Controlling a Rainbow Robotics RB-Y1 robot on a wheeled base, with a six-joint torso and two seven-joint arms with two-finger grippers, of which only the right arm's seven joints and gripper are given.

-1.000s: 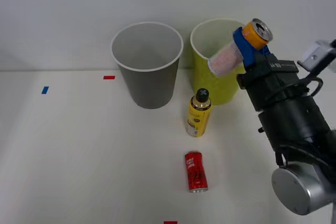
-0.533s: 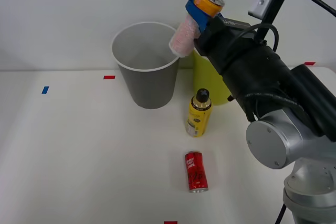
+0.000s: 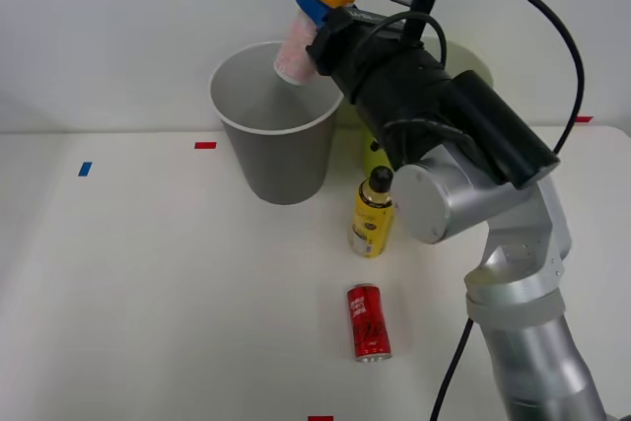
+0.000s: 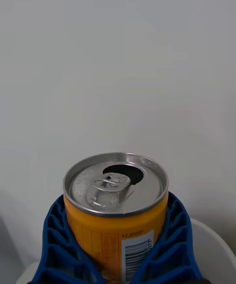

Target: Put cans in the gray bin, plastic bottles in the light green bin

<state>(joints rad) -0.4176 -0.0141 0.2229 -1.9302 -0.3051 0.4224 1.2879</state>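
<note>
Nearest, small red can (image 3: 368,321) lying on the white surface (image 3: 148,293), yellow-labelled black-capped bottle (image 3: 373,214) upright beyond it, tapered gray bin (image 3: 278,125) behind, ribbed blue fingers (image 3: 314,5) gripping the orange-and-pink can (image 3: 314,19) tilted above that bin's white rim

Front view: a camera above the arms, facing forward and down over the white table (image 3: 138,293) toward the back wall, taking in the whole workspace from a moderate distance. Right wrist view: a camera on the arm's wrist, very close behind the orange-and-pink can (image 4: 117,208) (also visible in the front view (image 3: 314,23)), facing the wall.
</note>
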